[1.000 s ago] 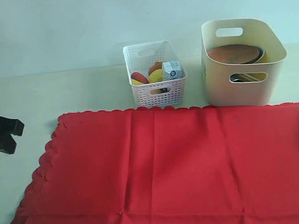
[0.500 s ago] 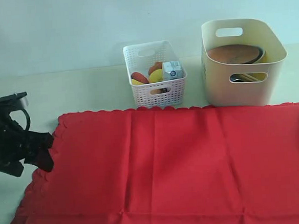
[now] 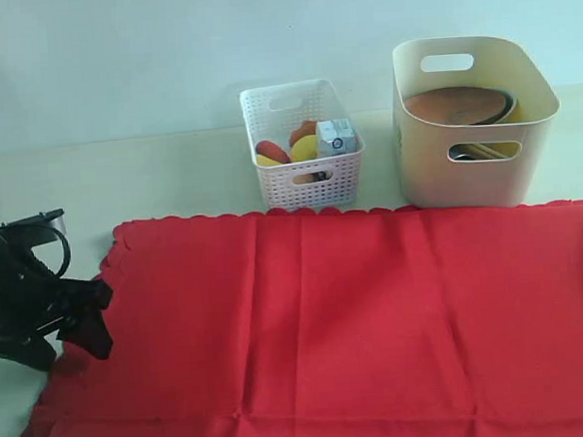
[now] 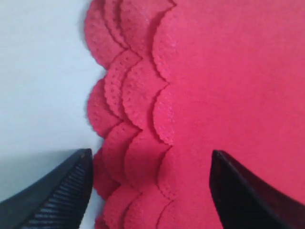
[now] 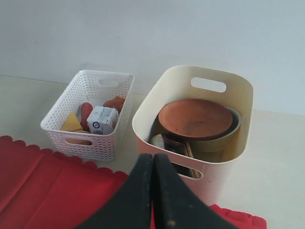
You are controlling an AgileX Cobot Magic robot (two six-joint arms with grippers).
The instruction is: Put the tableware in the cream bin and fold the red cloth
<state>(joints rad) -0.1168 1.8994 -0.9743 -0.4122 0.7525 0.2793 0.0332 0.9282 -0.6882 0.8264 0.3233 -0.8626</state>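
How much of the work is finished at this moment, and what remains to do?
Done: the round terracotta-brown plate, a pale bowl and wooden chopsticks sit inside the tall cream plastic bin; no tableware shows outside it. In hand: the open left gripper straddles the scalloped edge of the large red cloth. Left: folding; the cloth lies spread out.

Looks like a robot lab; plain pale table (image 3: 149, 178), blank wall (image 3: 110, 51).

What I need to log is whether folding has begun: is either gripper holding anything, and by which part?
Nothing is held. The left gripper is open over the scalloped edge of the red cloth; the right gripper is shut and empty.
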